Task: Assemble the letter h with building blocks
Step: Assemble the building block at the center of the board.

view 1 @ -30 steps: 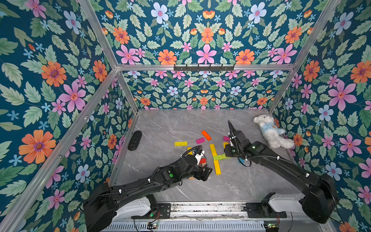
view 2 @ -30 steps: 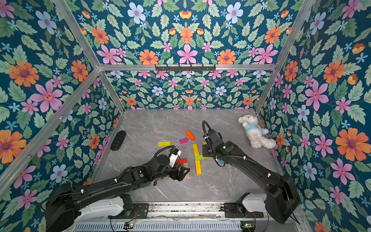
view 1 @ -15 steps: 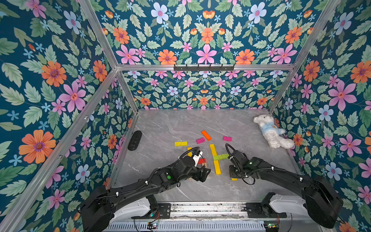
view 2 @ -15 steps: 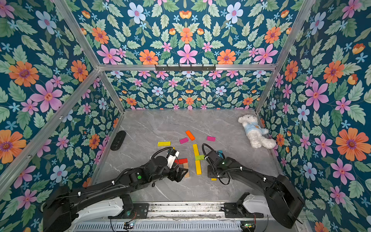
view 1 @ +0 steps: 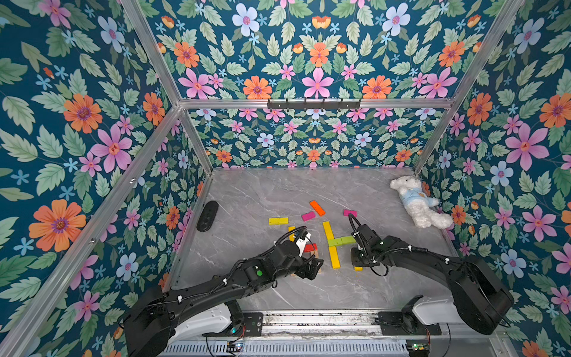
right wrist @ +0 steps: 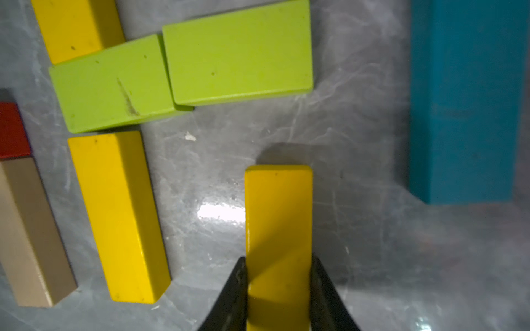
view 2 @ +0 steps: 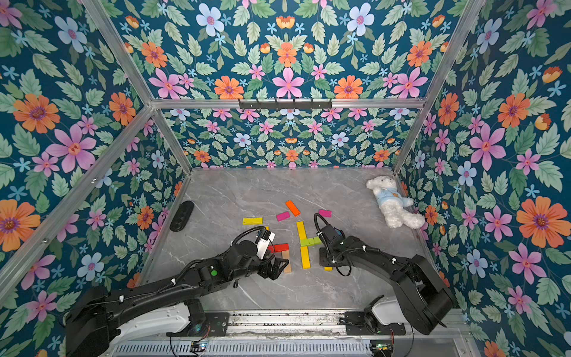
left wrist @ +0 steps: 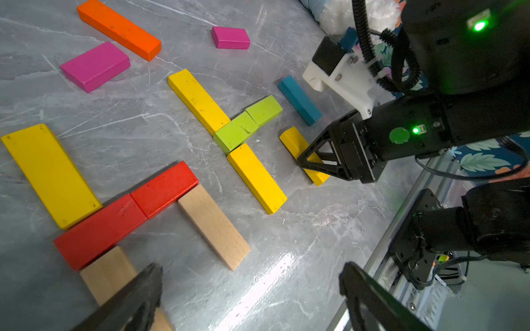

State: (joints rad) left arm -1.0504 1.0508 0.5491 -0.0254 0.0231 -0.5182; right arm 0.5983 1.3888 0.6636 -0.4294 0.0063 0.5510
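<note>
The right gripper [right wrist: 278, 259] had come forward, toward the worktop's [view 1: 278, 185] front edge. The left gripper [left wrist: 249, 270] hung wide open by the red blocks [left wrist: 129, 212]. In front of the lime blocks [right wrist: 114, 86], the right gripper squeezed a yellow block [right wrist: 278, 206], with bare worktop on both sides.

My right gripper [right wrist: 278, 262] clamped on middle of glossy yellow wooden bar [right wrist: 278, 212]; fingers [right wrist: 233, 289] flat against both long sides. Lime-green wooden block [right wrist: 238, 54] at 12 o'clock from grip, second lime block [right wrist: 114, 86] at 11, ends touching, skewed. Another yellow bar [right wrist: 114, 215] at 9, near. Teal-blue wooden bar [right wrist: 464, 100] at 2, well apart. Grey marble tabletop [right wrist: 372, 258] beneath.
</note>
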